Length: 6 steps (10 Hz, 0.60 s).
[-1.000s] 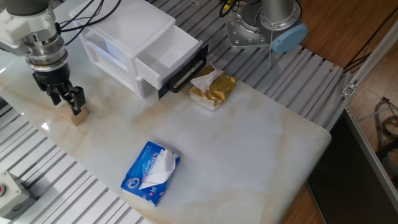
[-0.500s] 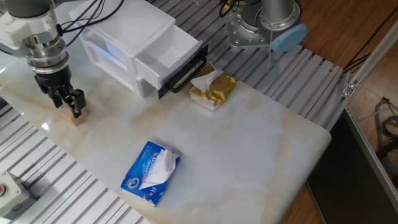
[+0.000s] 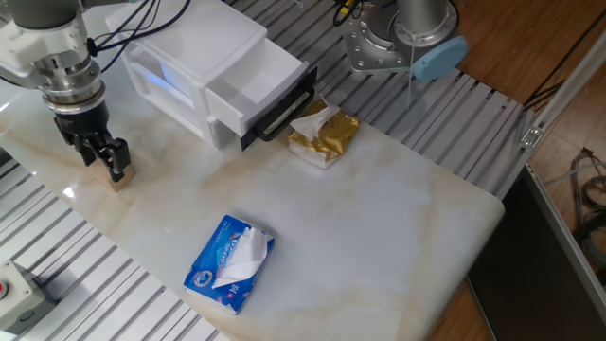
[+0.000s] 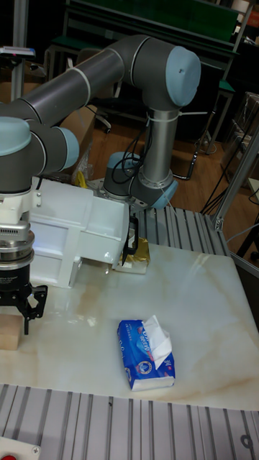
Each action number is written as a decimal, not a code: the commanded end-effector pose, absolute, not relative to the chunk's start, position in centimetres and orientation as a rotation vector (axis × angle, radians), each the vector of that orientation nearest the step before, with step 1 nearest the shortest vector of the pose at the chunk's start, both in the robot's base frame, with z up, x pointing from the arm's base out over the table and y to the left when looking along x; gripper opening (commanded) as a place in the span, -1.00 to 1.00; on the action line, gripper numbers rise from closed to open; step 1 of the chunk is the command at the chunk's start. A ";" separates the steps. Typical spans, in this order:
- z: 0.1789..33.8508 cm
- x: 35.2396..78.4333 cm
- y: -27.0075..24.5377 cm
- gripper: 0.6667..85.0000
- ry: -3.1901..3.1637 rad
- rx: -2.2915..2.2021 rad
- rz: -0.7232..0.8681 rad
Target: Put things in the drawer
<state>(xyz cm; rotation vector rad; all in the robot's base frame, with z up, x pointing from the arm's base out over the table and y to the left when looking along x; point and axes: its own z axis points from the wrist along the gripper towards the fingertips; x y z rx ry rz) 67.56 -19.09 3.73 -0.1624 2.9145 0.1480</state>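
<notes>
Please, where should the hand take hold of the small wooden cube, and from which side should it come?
Grip the wooden cube on two opposite side faces, coming straight down from above. It rests flat on the table with open space around it, and its plain, parallel faces suit two fingers. The hand already hangs right over it, fingers pointing down; whether they touch it is unclear.

My arm (image 4: 86,68) is the usual UR look: fat matte grey tubes joined by chunky round joints, each capped with a light blue plastic cover (image 4: 182,72). The base (image 3: 383,43) is bare silver metal with bolts around its flange. Near the wrist there's a white housing, then a ribbed silver ring (image 4: 14,253), and below that the small black hand (image 3: 104,156) with two stubby black fingers. Black cables (image 3: 123,28) loop off the wrist.
</notes>
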 end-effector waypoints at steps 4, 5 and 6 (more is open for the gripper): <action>3.3 67.8 -18.8 -0.04 2.910 -0.091 0.186; 3.3 67.7 -18.8 -0.26 2.918 -0.061 0.190; 3.7 66.2 -18.9 -0.34 2.973 -0.010 0.201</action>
